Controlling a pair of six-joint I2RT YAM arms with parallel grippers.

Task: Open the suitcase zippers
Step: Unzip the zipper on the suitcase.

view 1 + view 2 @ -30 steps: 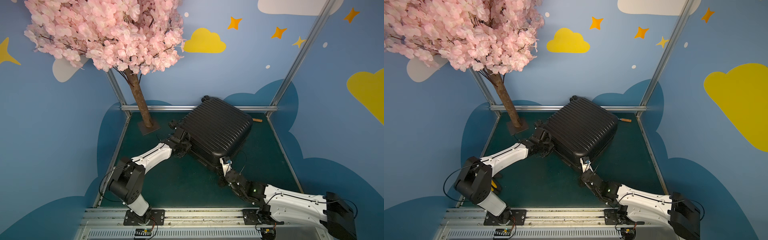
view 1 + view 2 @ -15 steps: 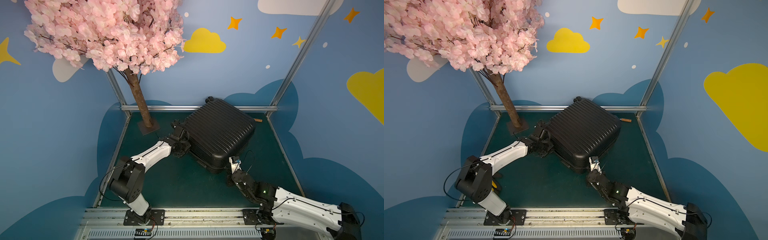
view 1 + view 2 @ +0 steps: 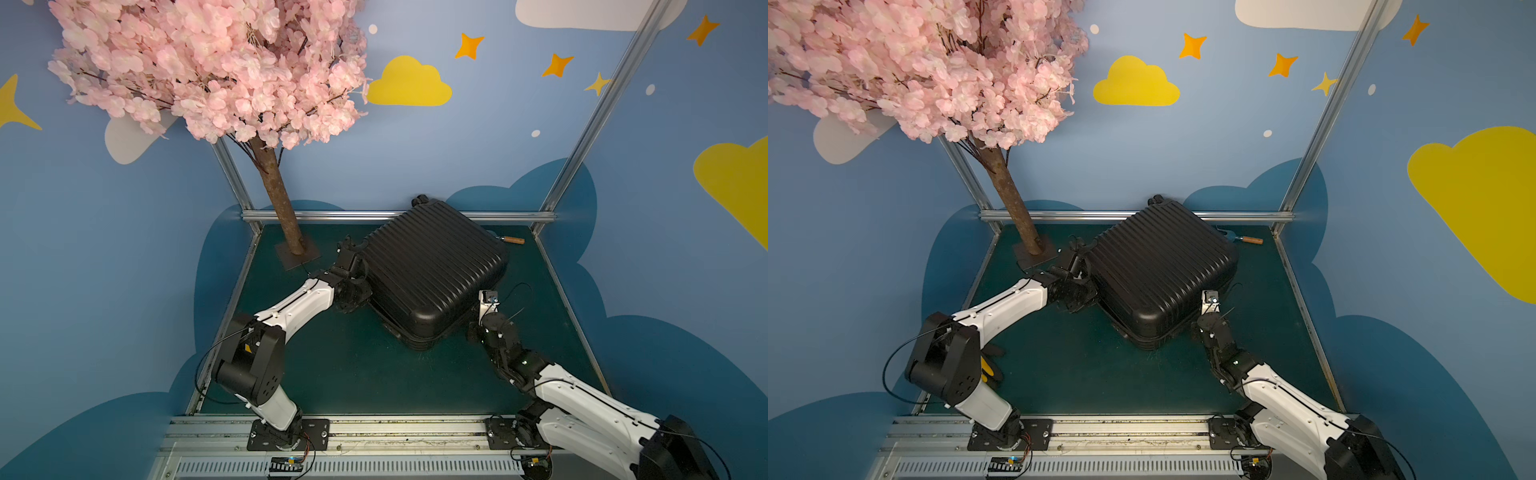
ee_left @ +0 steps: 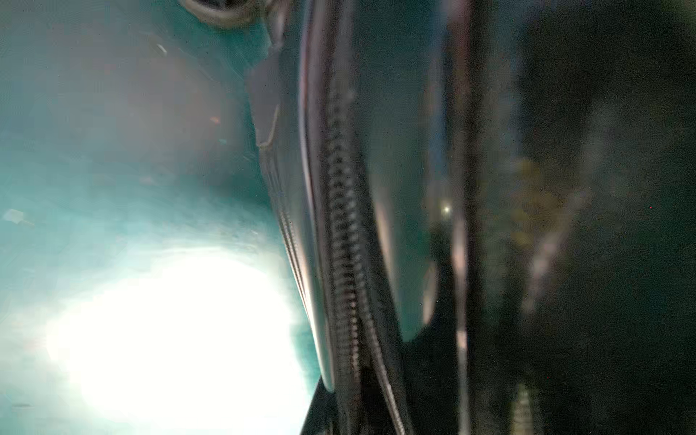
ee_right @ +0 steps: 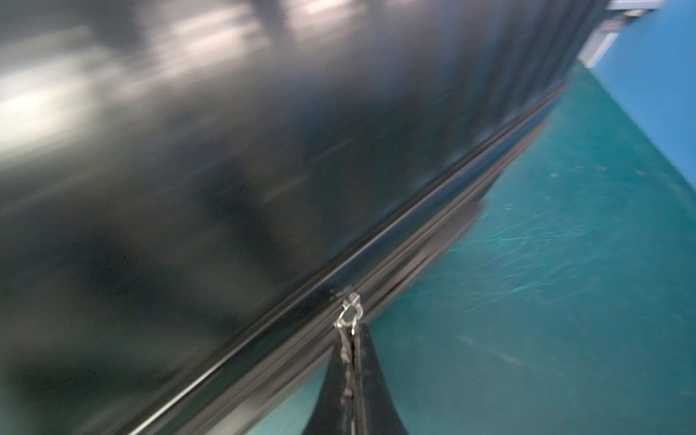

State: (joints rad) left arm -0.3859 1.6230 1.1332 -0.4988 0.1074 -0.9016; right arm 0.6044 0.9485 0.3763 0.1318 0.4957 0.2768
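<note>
No legible text, label, brand or number (wrist views blurred).

A pink blossom tree [image 3: 208,70] is set on a dark square plate [image 3: 309,258] at the green mat's [image 3: 353,374] far left corner. A wooden-handled tool [image 3: 512,240] is laid near the far right corner, close to the aluminium rail [image 3: 316,215].

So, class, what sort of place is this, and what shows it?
Probably a staged robot test cell: left arm and right arm bolted to a metal rail, an aluminium frame round a green mat, and painted cloud walls with a fake blossom tree.
</note>
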